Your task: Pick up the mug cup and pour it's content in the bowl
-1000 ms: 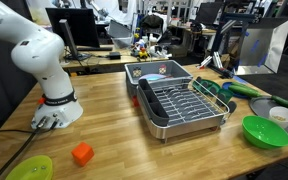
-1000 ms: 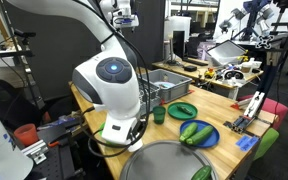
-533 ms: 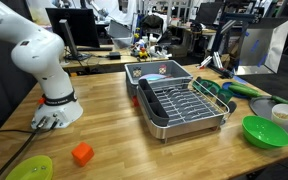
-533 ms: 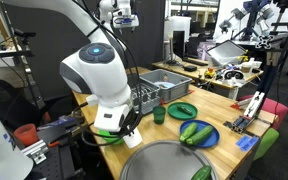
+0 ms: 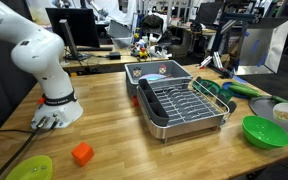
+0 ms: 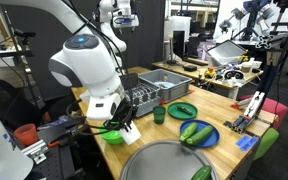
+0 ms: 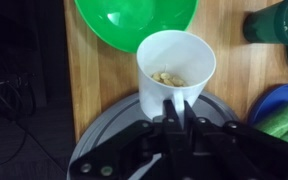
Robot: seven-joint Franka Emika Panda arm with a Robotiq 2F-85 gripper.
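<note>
In the wrist view my gripper (image 7: 172, 112) is shut on the near side of the small white mug cup (image 7: 174, 65). The cup's mouth faces the camera and tan bits lie inside. It sits over the edge of a grey round plate (image 7: 104, 125). The bright green bowl (image 7: 134, 20) lies just beyond the cup. In an exterior view the cup (image 5: 282, 114) is at the far right, beside the bowl (image 5: 266, 131). My gripper is mostly cut off by the frame edge there. The cup is lifted.
A dark green cup (image 7: 274, 22) and a blue plate with cucumbers (image 7: 279, 105) stand to the right. A metal dish rack (image 5: 179, 105) fills the table's middle. An orange block (image 5: 82, 153) and a lime-green dish (image 5: 31, 168) lie near the front left.
In an exterior view the arm's big white joint has swung to the left and the wrist has risen a little. The cup has shifted only slightly.
</note>
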